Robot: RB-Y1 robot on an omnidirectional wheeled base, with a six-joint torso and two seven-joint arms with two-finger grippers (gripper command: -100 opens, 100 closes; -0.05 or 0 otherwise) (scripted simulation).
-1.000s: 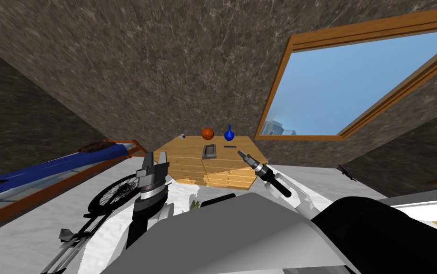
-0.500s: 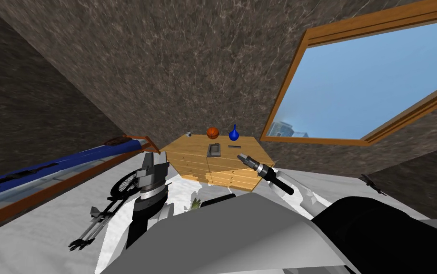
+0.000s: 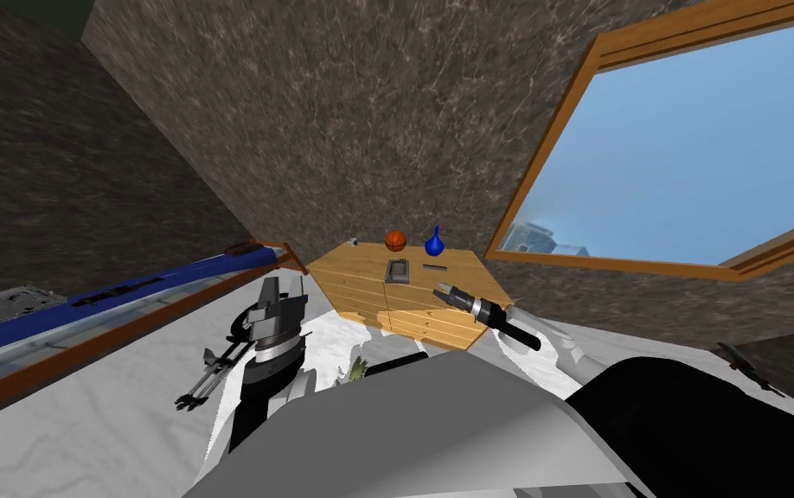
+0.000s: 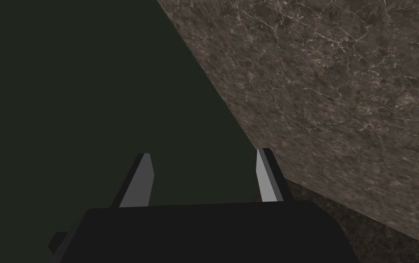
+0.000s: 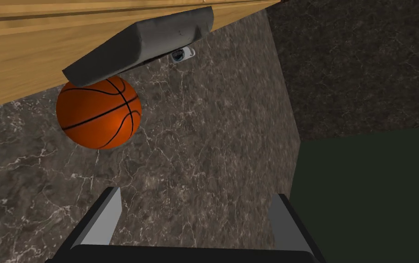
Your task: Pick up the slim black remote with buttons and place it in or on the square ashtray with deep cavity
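**Both pincers spread, remote flat on the dresser**

Nearest, the left pincer (image 3: 283, 292) is raised on the left, its fingers (image 4: 144, 179) spread and holding nothing. The right pincer (image 3: 440, 290) stretches toward the wooden dresser (image 3: 361, 290), short of the remote. Its fingers (image 5: 106, 217) are likewise spread and empty.

Farther on, the slim black remote (image 3: 436, 269) lies flat on the dresser top. It is just right of the grey square ashtray (image 3: 398, 271) and not touching it.

Behind them, along the dark marbled wall (image 3: 343, 130), stand a small cup (image 3: 353, 241), an orange basketball (image 3: 395, 239) and a blue vase (image 3: 434, 244). A wood-framed window (image 3: 689, 156) is at the far right.
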